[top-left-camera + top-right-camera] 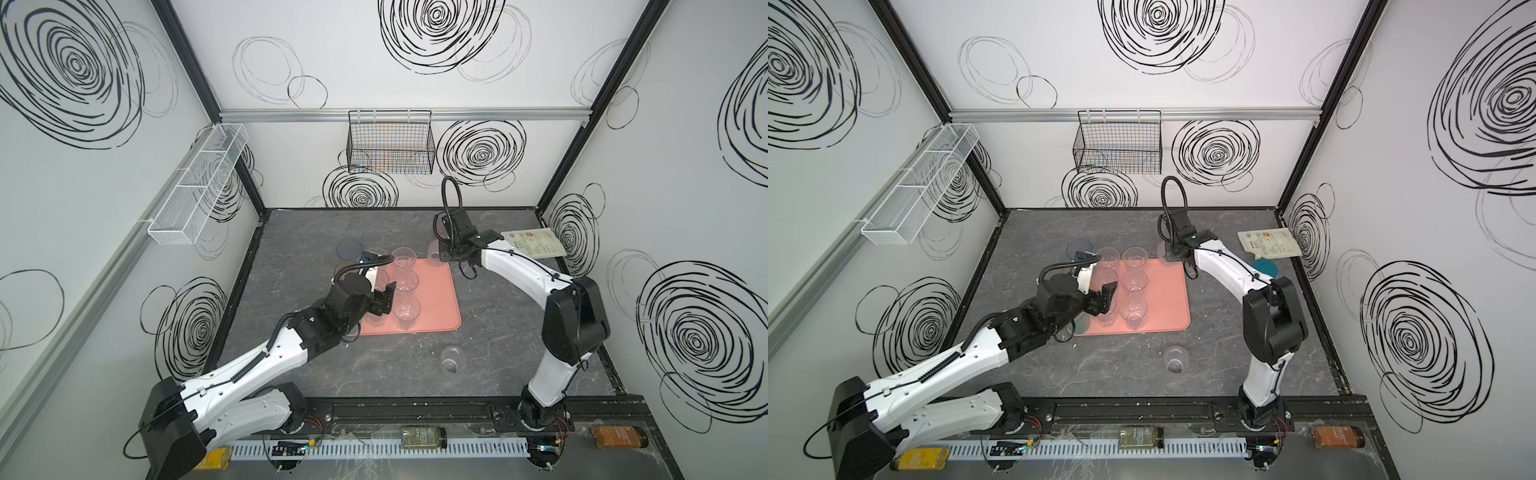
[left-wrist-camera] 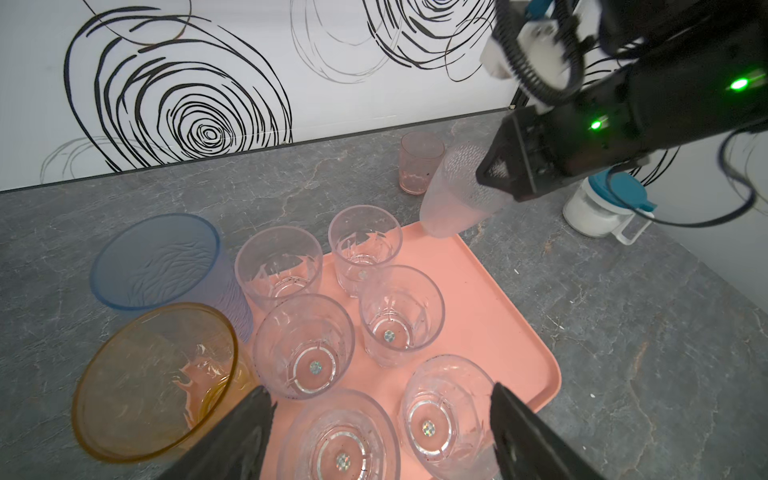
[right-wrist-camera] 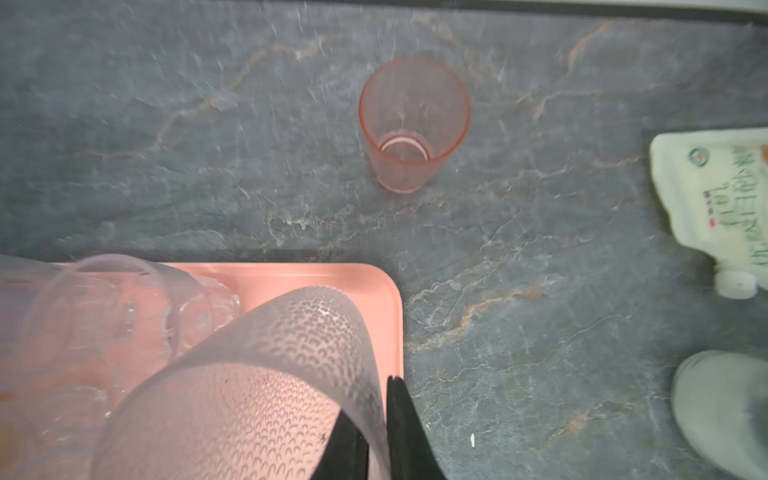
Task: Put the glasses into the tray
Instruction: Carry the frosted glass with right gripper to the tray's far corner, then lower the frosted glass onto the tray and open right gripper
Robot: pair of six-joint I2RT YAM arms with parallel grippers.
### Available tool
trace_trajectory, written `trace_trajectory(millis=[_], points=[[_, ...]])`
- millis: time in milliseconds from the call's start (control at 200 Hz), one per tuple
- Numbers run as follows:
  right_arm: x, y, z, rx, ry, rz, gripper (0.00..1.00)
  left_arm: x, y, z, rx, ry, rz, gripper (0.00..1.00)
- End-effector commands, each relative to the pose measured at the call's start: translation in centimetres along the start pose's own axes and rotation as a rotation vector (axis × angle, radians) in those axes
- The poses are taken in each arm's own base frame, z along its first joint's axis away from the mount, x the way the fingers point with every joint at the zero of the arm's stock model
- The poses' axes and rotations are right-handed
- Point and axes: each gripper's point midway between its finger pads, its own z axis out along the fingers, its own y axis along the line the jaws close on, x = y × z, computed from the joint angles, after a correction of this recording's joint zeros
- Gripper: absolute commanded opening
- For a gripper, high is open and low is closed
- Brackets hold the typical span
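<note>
The tray (image 1: 436,291) is lying mid-surface (image 1: 374,374), with six glasses (image 2: 305,345) standing in two columns on its left half. Two more glasses (image 2: 158,266) are standing just beside its left edge, a lone glass (image 3: 413,124) behind its far right corner, a near glass (image 1: 452,359) before it. The right claw (image 3: 368,399) is holding a tilted glass (image 3: 257,395) over that corner. A pouch (image 1: 534,245) is lying far right.

A lab robot cell: white panel walls (image 1: 353,54) scribbled with black spirals, black metal frame posts (image 1: 188,58), two white-and-black arms (image 1: 257,365) bolted along the lower edge.
</note>
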Motion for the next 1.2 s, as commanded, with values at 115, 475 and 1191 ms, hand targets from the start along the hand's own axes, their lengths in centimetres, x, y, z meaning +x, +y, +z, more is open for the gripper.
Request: trace_trajectory(millis=[115, 475, 1191], points=[[0.7, 0.2, 3.8, 0.045, 0.116, 0.024, 0.13, 0.3, 0.1, -0.2, 0.011, -0.027, -0.027, 0.85], [0.5, 0.0, 4.9, 0.056, 0.139, 0.029, 0.14, 0.9, 0.3, -0.2, 0.011, -0.016, -0.03, 0.86], [-6.6, -3.2, -2.2, -0.045, -0.025, 0.172, 0.47, 0.9, -3.2, 0.7, 0.079, -0.051, 0.068, 0.87]])
